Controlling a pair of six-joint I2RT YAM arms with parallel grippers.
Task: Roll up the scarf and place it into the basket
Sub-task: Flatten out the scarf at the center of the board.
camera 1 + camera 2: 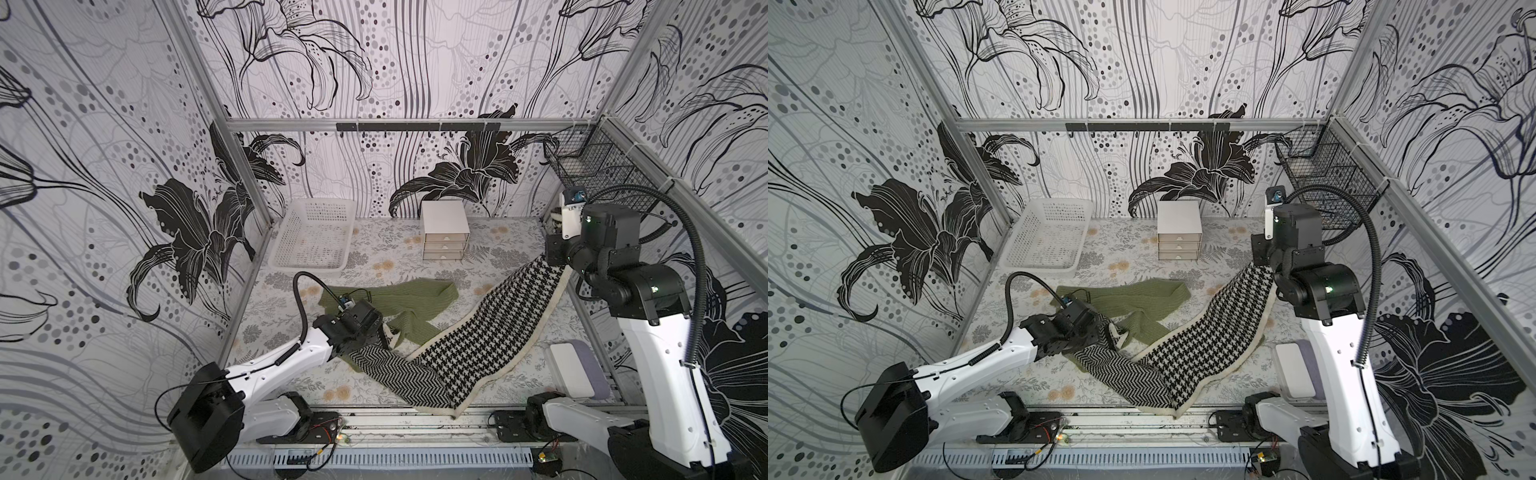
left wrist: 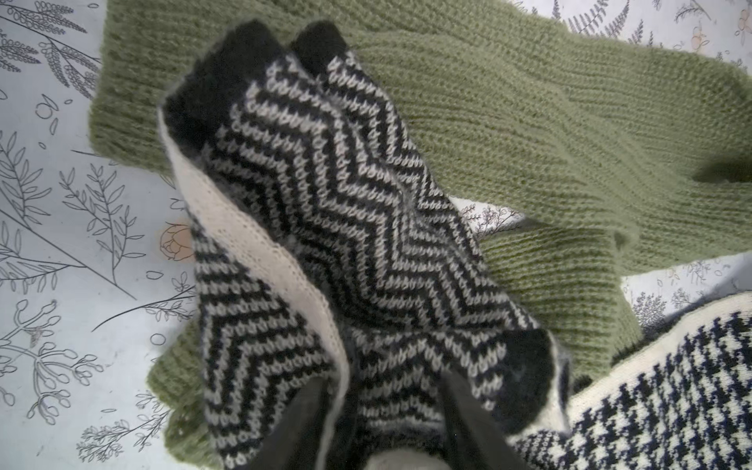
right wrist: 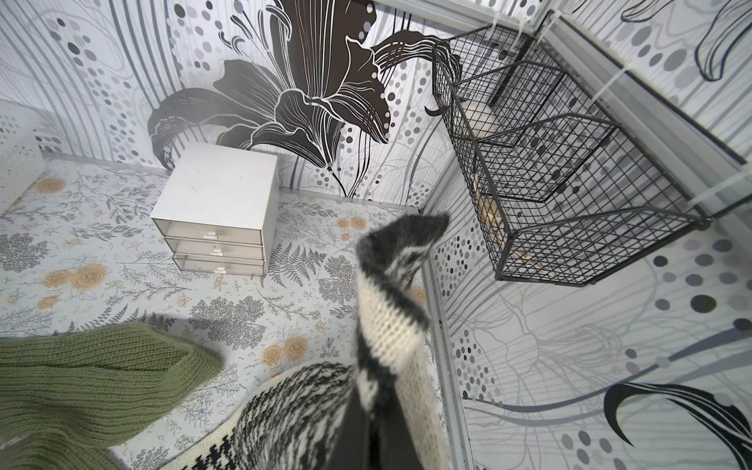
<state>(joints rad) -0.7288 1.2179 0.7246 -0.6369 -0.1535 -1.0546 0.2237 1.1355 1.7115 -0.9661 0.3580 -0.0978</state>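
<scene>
The scarf (image 1: 478, 332) is a long black-and-white knit, houndstooth along most of its length and zigzag at one end, stretched slantwise across the table. My right gripper (image 3: 372, 390) is shut on its far end and holds it up by the right wall (image 1: 555, 253). My left gripper (image 2: 384, 378) is closing on the bunched zigzag end (image 2: 346, 244) between its fingers, low over the table near the front left (image 1: 384, 336). The white perforated basket (image 1: 286, 232) stands empty at the back left, apart from both grippers.
A green knit scarf (image 1: 399, 299) lies under and behind the zigzag end. A small white drawer unit (image 1: 444, 230) stands at the back middle. A black wire mesh basket (image 1: 598, 162) hangs on the right wall. A white and purple box (image 1: 575, 370) sits front right.
</scene>
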